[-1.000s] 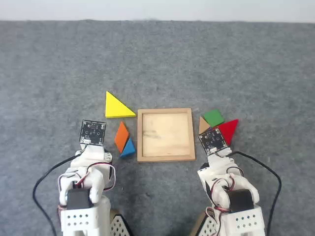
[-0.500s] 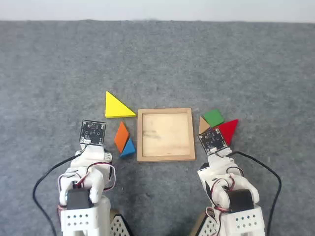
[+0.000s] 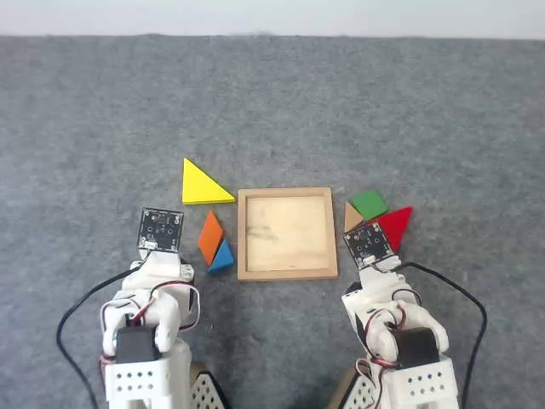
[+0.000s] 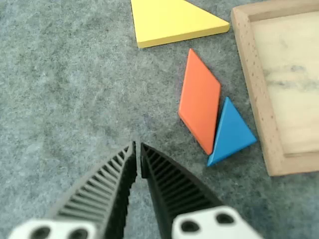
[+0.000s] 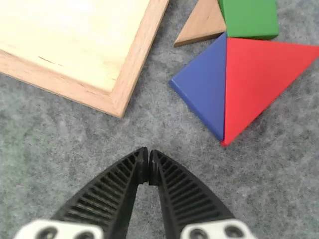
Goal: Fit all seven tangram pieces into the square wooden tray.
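Note:
The square wooden tray (image 3: 242, 234) lies in the middle of the grey mat with nothing in it. To its left lie a yellow triangle (image 3: 203, 184), an orange parallelogram (image 3: 209, 236) and a small light-blue triangle (image 3: 222, 256). To its right lie a tan triangle (image 3: 352, 218), a green square (image 3: 370, 204), a red triangle (image 3: 396, 225) and a dark blue triangle (image 5: 203, 91). My left gripper (image 4: 137, 147) is shut over bare mat, short of the orange parallelogram (image 4: 200, 97). My right gripper (image 5: 148, 153) is shut over bare mat near the tray's corner (image 5: 115, 102).
Grey felt covers the whole table, with wide open room beyond the pieces at the back. Both arm bases stand at the near edge, with black cables (image 3: 77, 319) running off each.

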Robot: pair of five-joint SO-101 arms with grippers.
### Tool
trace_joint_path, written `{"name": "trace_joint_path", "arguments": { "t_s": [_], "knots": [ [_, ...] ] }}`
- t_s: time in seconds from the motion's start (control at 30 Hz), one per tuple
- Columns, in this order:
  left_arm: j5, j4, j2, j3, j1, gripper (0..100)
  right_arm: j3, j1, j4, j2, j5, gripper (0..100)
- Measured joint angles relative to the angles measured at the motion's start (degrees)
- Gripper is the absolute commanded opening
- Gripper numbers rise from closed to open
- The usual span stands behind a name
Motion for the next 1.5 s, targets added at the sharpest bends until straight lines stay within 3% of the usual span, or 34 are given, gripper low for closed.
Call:
{"name": "trace_joint_path", "arguments": {
  "t_s": [1.5],
  "knots": [
    [0.0,0.0,0.0,0.0,0.0,1,0.0,-2.5,-2.3,0.0,0.0,2.7]
  ]
}}
